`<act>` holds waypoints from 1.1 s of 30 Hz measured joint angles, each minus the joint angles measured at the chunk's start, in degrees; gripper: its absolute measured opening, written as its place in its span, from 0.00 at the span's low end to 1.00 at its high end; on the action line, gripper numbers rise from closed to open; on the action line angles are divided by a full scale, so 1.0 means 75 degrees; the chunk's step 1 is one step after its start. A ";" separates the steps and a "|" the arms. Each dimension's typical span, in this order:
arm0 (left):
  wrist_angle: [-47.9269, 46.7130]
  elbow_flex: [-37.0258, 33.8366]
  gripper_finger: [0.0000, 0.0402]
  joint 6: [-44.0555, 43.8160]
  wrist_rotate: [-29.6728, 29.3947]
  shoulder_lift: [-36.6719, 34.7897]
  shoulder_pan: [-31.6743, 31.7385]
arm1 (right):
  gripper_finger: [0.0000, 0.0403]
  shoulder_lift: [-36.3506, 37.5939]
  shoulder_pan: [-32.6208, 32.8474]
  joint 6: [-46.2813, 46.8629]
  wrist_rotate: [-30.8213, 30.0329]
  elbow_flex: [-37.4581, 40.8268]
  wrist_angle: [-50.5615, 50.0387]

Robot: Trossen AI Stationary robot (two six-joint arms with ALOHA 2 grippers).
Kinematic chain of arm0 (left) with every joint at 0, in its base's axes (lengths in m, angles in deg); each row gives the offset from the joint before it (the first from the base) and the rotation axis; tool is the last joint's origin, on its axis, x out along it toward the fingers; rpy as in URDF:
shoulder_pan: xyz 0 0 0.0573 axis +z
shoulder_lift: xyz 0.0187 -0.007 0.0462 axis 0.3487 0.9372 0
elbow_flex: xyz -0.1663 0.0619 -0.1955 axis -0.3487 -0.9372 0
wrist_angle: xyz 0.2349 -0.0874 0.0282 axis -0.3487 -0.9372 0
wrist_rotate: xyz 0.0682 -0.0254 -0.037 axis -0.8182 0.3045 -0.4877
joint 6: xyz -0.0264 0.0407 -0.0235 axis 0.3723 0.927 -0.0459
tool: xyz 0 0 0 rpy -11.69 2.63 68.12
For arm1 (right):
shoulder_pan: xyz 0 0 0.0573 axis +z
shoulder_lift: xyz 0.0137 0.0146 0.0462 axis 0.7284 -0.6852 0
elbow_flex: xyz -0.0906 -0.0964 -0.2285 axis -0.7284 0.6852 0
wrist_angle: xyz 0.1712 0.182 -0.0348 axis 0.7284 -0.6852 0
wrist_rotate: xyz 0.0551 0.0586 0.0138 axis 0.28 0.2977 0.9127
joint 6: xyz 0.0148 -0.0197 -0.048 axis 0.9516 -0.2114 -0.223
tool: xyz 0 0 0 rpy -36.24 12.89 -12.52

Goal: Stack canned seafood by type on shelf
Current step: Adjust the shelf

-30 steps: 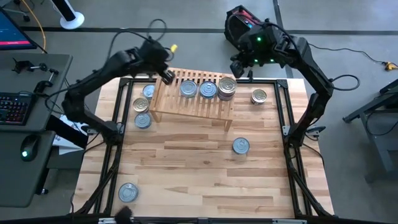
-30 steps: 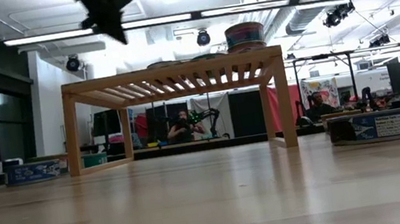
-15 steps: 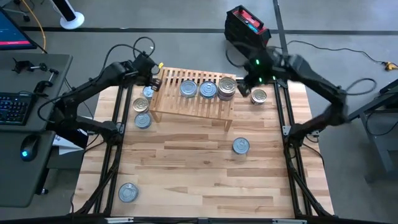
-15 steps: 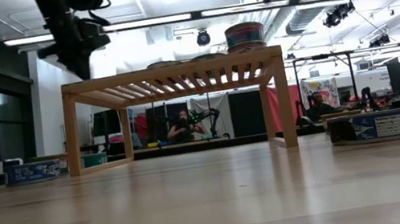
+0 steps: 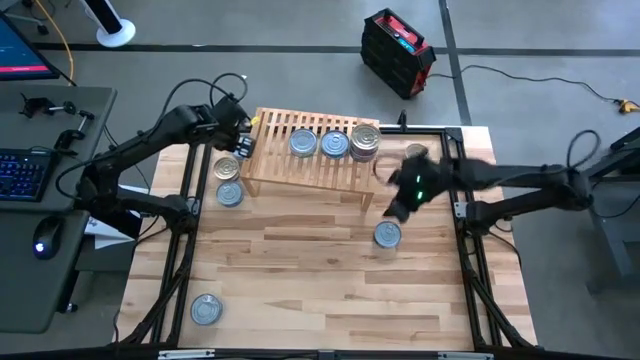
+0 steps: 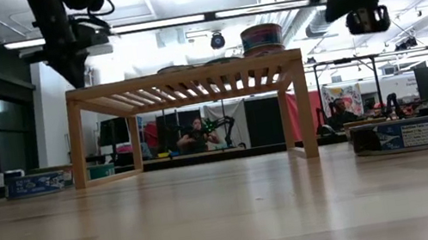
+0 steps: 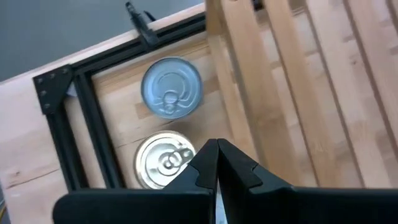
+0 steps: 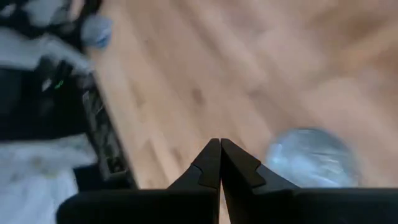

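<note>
The light-wood shelf [image 5: 310, 160] stands at the table's far middle. On its slatted top lie two silvery-blue tins [image 5: 303, 143] [image 5: 334, 145] and a short stack of tins [image 5: 365, 143]. My left gripper [image 7: 217, 149] hangs shut above the table just left of the shelf, over a silvery-blue tin [image 7: 171, 87] and a gold tin [image 7: 165, 160]. My right gripper [image 8: 219, 149] is shut and hangs in the air beside a silvery-blue tin [image 5: 387, 235] lying on the table near the shelf's right leg. Neither gripper holds anything.
More tins lie on the table: a silvery-blue one [image 5: 230, 194] left of the shelf, a gold one [image 5: 415, 155] partly under my right arm, and one [image 5: 205, 309] near the front left corner. A black frame [image 5: 463, 210] runs along the table's sides.
My right gripper has come down fast from above the shelf's far right end toward the table's near edge, turning as it went, and now hangs beside the tin right of the shelf. My left gripper has sunk from over the shelf's left end toward the table's left. No tin has moved.
</note>
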 joint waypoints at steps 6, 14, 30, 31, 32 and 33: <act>0.0107 0.0000 0.00 -0.0002 0.0002 0.0002 0.0008 | 0.00 -0.0186 0.0757 0.1010 -0.2487 0.0824 0.2012; 0.0338 0.0000 0.00 0.0024 0.0223 0.0002 0.0003 | 0.00 -0.0473 0.0833 0.1313 -0.3955 0.0921 0.2178; 0.0329 0.0000 0.00 0.0260 0.0227 0.0002 0.0003 | 0.00 -0.0513 0.0677 0.1337 -0.5066 0.0915 0.2172; 0.0331 0.0000 0.00 0.0260 0.0227 0.0002 0.0003 | 0.00 -0.0513 0.0649 0.1328 -0.5101 0.0915 0.2172; 0.0326 0.0000 0.00 0.0260 0.0227 0.0002 0.0003 | 0.00 -0.0513 0.0611 0.1328 -0.5139 0.0915 0.2171; 0.0329 0.0000 0.00 0.0264 0.0227 0.0002 0.0003 | 0.00 -0.0513 0.0571 0.1320 -0.5177 0.0915 0.2169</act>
